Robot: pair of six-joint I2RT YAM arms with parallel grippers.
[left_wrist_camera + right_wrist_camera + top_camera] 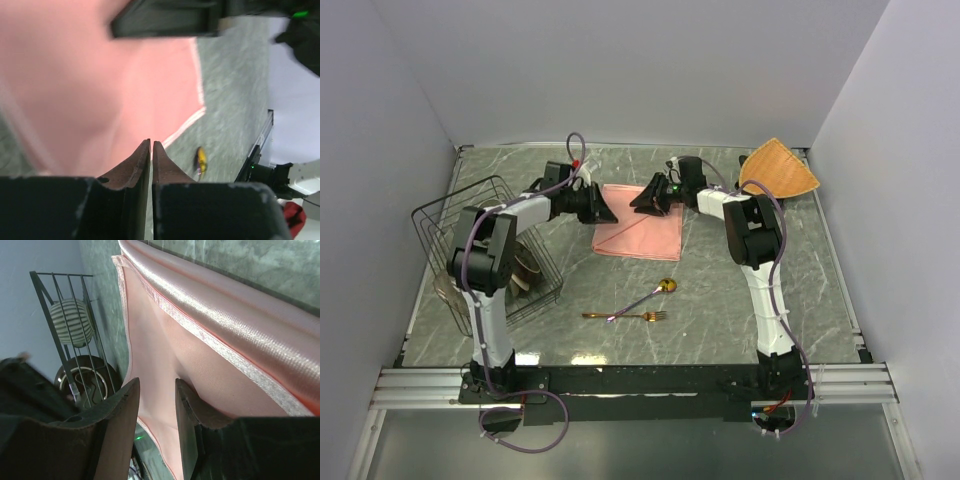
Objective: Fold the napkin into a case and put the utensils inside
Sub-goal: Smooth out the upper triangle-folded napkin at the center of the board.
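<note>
At the surface's (740, 300) twelve o'clock, the left tool (607, 211) sits nearly together, the right tool (638, 201) apart, over the napkin (638, 236). Bring the left tool to the napkin's near left corner, keeping the right in place.

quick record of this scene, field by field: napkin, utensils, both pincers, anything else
napkin: pink, spread on the table between both pincers, layered edge showing, not yet a narrow case
left pincer: above napkin's left part, about midway between far and near edges, jaws almost together; grip on cloth unclear
right pincer: over napkin's middle, jaws parted
spoon: on table, on the near side of the napkin, outside it
fork: nearer the bases than the spoon
rack: left side, crockery inside
mat: far right corner
</note>
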